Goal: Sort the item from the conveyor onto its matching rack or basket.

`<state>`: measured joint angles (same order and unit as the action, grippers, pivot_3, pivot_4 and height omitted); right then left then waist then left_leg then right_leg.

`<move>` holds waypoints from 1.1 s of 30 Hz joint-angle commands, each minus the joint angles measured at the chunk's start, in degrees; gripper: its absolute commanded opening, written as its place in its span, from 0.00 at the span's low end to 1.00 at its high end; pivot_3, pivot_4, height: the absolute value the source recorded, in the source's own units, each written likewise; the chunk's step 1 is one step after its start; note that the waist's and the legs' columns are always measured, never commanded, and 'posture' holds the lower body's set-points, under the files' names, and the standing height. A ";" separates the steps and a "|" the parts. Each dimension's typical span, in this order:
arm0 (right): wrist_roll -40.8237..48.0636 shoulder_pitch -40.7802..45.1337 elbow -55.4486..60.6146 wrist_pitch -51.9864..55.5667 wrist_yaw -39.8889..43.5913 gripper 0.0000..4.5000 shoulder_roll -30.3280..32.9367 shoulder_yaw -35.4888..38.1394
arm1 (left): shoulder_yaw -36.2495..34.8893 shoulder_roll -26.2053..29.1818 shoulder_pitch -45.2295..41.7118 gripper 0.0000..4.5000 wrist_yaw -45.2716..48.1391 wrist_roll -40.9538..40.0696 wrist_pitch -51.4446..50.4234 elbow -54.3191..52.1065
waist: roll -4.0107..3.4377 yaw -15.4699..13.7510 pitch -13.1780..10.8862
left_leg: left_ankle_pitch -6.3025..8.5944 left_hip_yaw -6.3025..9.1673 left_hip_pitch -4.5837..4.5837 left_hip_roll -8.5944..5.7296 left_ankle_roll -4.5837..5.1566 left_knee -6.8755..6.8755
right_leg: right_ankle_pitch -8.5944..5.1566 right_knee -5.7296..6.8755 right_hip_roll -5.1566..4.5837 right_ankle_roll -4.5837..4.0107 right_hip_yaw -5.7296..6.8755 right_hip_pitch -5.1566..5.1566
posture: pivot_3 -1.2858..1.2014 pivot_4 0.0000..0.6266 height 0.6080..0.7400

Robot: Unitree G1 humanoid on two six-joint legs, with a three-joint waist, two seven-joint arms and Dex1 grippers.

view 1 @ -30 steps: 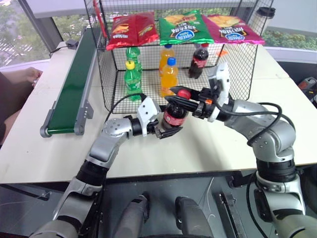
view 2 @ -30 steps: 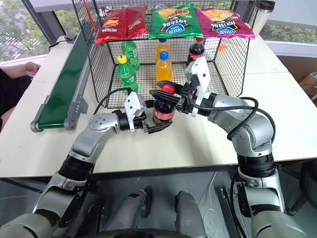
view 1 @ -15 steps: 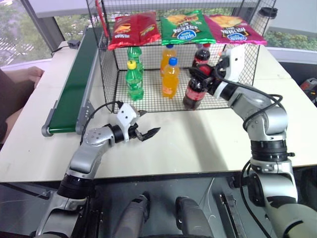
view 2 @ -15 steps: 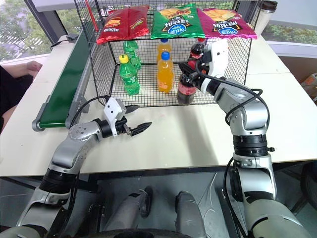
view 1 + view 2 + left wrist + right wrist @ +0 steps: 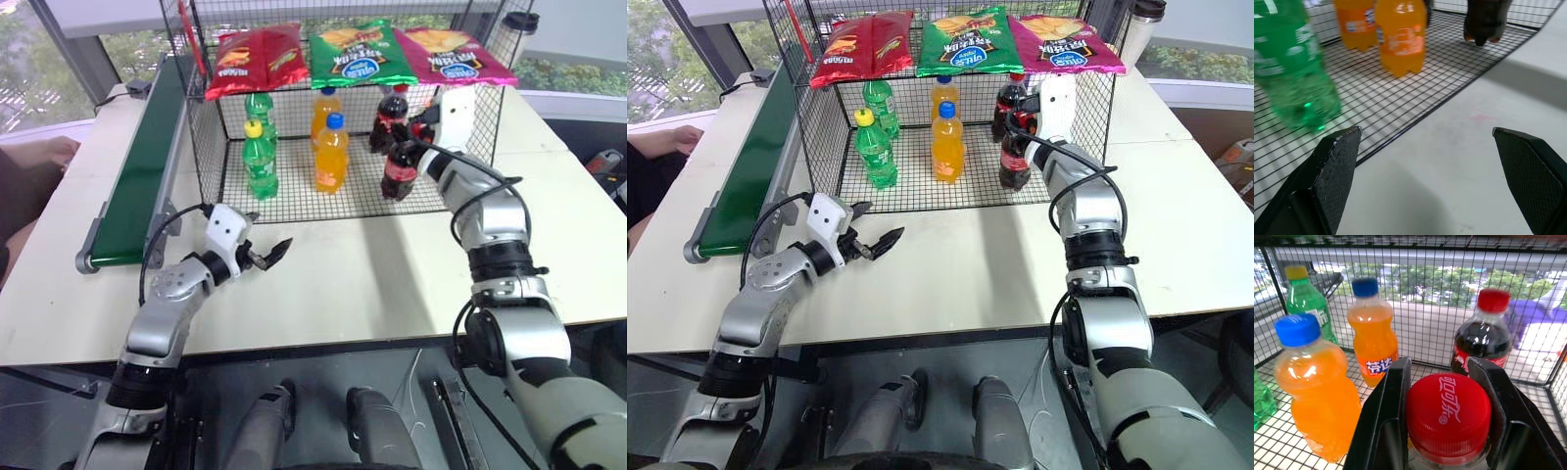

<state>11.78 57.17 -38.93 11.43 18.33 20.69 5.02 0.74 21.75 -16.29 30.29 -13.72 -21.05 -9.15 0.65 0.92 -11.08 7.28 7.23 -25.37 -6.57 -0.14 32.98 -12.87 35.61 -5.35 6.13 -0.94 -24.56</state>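
Now the right claw [image 5: 1448, 396] clamps the cola bottle's [image 5: 400, 168] cap.

Two cola bottles [image 5: 1014, 157], two orange [image 5: 947, 145], two green [image 5: 875, 149]

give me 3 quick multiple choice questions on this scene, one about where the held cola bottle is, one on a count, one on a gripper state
1. Where is the cola bottle held by the right gripper?
A. on the conveyor
B. inside the cage, beside another cola bottle
C. on the bare table

2. How many orange soda bottles stand in the cage?
A. one
B. two
C. four

3. How are the left gripper's jaws?
A. open, holding nothing
B. shut on a green bottle
C. shut on a chip bag

Answers:
1 B: the right gripper clamps the cola bottle by its red cap inside the cage, next to the other cola bottle.
2 B: two orange soda bottles stand there.
3 A: the left gripper hangs over the table, jaws apart.
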 commanded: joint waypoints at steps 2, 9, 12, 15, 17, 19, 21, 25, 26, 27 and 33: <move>-1.64 5.36 -5.23 -7.57 -0.03 0.27 -0.06 1.33 | -1.52 -1.51 -0.72 0.99 -1.46 -1.89 -0.51 -3.50 | 0.00 -0.16 0.00 | -0.01 0.00 0.00 -0.01 -0.01 0.02 | 0.00 0.00 0.00 0.00 0.00 0.02 | 0.52 0.24 0.98; -2.86 9.24 -14.43 -13.19 -0.04 0.27 0.21 1.96 | 0.01 -2.49 -0.89 0.99 -0.58 -3.01 -2.23 -5.76 | 0.00 0.11 0.00 | -0.01 -0.01 0.02 -0.01 -0.02 0.01 | 0.00 0.04 0.01 0.00 -0.02 0.01 | 0.52 0.24 0.98; -3.24 10.05 -16.79 -14.71 0.49 0.27 0.33 2.17 | 0.13 -2.78 -1.39 0.99 -0.61 -2.94 -2.42 -5.62 | 0.00 0.15 0.00 | -0.01 -0.01 0.04 -0.01 -0.02 0.01 | 0.00 0.09 0.02 -0.01 -0.03 0.01 | 0.52 0.24 0.98; -3.36 10.57 -18.13 -15.45 0.92 0.49 0.37 2.41 | 0.27 -3.00 -1.61 1.00 -0.58 -2.82 -2.38 -5.43 | 0.00 0.17 0.00 | -0.02 -0.01 0.06 0.00 -0.02 0.02 | -0.01 0.15 0.02 -0.03 -0.04 0.00 | 0.52 0.24 0.98; -3.44 10.82 -18.65 -15.66 1.18 0.66 0.37 2.48 | 0.37 -3.12 -1.70 1.00 -0.57 -2.73 -2.25 -5.23 | 0.00 0.17 0.00 | -0.03 -0.01 0.07 0.00 -0.04 0.02 | -0.02 0.18 0.02 -0.04 -0.05 0.00 | 0.52 0.24 0.98; -3.56 10.96 -18.80 -15.55 1.58 0.90 0.35 2.48 | 0.49 -3.25 -1.77 1.00 -0.54 -2.61 -2.05 -5.00 | 0.00 0.17 0.00 | -0.03 -0.01 0.09 0.00 -0.04 0.02 | -0.02 0.21 0.02 -0.05 -0.06 0.00 | 0.52 0.24 0.98; -3.79 10.98 -18.42 -15.34 1.79 1.00 0.34 2.43 | 0.54 -3.36 -1.76 1.00 -0.50 -2.52 -1.94 -4.89 | 0.00 0.14 0.00 | -0.03 -0.01 0.10 0.00 -0.05 0.02 | -0.03 0.24 0.03 -0.06 -0.06 0.00 | 0.52 0.24 0.98; -4.15 10.53 -16.73 -14.76 2.44 1.00 0.59 2.19 | 0.62 -3.49 -1.62 1.00 -0.47 -2.47 -1.84 -4.88 | 0.00 0.17 0.00 | -0.04 -0.01 0.11 0.00 -0.07 0.03 | -0.07 0.27 0.03 -0.12 -0.08 0.00 | 0.52 0.24 0.98; -4.24 10.25 -15.84 -14.48 2.55 1.00 0.81 2.13 | 0.67 -3.54 -1.55 1.00 -0.47 -2.46 -1.82 -4.88 | 0.00 0.17 0.00 | -0.04 -0.01 0.11 0.00 -0.07 0.03 | -0.07 0.28 0.03 -0.12 -0.08 0.00 | 0.52 0.24 0.98; -4.25 9.98 -14.96 -14.08 2.55 1.00 1.01 2.18 | 0.72 -3.59 -1.49 1.00 -0.47 -2.45 -1.81 -4.87 | 0.00 0.16 0.00 | -0.05 -0.01 0.11 0.00 -0.07 0.03 | -0.06 0.29 0.03 -0.12 -0.08 -0.01 | 0.52 0.24 0.98; -6.83 5.37 -5.85 -11.47 3.37 1.00 3.20 0.09 | 1.06 -3.99 -1.44 1.00 -0.41 -2.12 -1.42 -4.47 | 0.00 -0.03 0.00 | -0.05 -0.01 0.11 -0.01 -0.08 0.03 | -0.08 0.32 0.03 -0.14 -0.09 -0.03 | 0.52 0.24 0.98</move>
<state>6.16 63.25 -49.42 -0.53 21.20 22.71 5.77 1.51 17.85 -17.16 29.81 -15.67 -23.44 -12.55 0.65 0.89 -11.07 7.24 7.22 -25.26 -6.58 -0.21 33.01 -12.96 35.93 -5.32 5.98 -1.03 -24.59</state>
